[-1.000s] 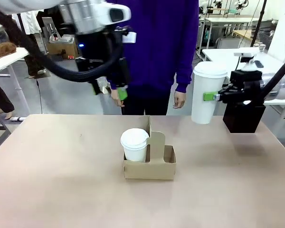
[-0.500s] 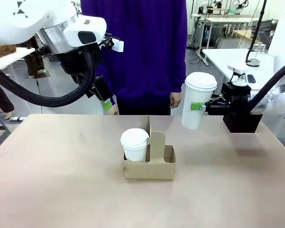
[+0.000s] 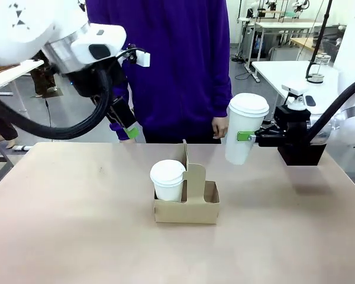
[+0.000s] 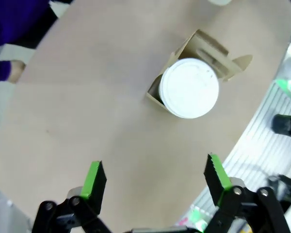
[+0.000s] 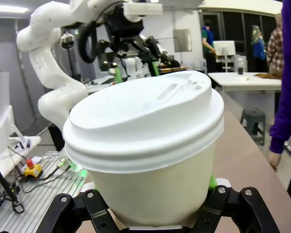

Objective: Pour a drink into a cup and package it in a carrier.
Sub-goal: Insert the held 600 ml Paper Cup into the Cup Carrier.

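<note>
Pincer on the right arm (image 3: 244,136) clamps a lidded white paper cup (image 3: 246,118), aloft above the worktop (image 3: 77,225). Left pincer (image 4: 154,170) hangs spread wide, grasping nothing.

**No legible markings found**

I find no text, brand or number that can be read. The cup (image 5: 150,189) in my right gripper (image 3: 244,136) is plain white; its lid (image 5: 145,116) bears moulded ridges, no lettering I can make out. The second cup (image 3: 167,180) and the carrier (image 3: 186,212) are plain, unprinted. Small black triangular marks (image 3: 15,7) stand on my left arm (image 3: 41,29). A white tag (image 3: 143,58) on that arm is too small to read.
</note>
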Robot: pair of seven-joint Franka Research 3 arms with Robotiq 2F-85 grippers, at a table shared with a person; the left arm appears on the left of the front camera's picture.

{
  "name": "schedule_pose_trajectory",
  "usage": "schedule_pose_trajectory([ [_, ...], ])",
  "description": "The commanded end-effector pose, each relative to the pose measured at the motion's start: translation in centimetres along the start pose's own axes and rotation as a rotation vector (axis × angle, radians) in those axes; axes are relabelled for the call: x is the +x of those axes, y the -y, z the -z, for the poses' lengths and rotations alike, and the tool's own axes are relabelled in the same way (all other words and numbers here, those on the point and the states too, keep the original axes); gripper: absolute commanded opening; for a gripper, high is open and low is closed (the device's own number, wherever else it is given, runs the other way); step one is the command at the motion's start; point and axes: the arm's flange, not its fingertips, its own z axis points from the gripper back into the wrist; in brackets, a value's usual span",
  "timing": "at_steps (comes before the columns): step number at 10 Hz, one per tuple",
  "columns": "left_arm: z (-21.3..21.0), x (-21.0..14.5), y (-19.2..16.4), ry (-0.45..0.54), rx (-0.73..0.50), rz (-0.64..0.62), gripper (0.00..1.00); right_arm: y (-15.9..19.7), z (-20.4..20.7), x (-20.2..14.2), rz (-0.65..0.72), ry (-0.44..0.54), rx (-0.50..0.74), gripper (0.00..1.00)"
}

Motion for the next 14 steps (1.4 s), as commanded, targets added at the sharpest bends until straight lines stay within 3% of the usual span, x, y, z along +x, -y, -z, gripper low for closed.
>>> schedule_pose_trajectory([
  [1, 1.4, -4.5, -1.4, 0.064, -0.046, 0.036, 1.0, 0.0, 2.1, -0.8, -0.026, 0.02, 0.088, 0.8],
  [7, 5.4, -13.3, -4.3, 0.297, -0.08, 0.117, 1.0, -0.3, 7.7, -4.7, -0.006, 0.058, 0.215, 0.8],
  [11, 7.5, -17.0, -5.6, 0.335, -0.118, 0.141, 1.0, 0.4, 8.9, -6.8, 0.024, 0.052, 0.25, 0.8],
  [13, 7.9, -17.5, -5.5, 0.322, -0.141, 0.124, 1.0, 1.3, 8.6, -7.8, 0.034, 0.042, 0.259, 0.8],
  [14, 5.5, -13.3, -8.4, 0.307, -0.101, 0.124, 1.0, 1.6, 8.4, -8.1, 0.04, 0.03, 0.265, 0.8],
])
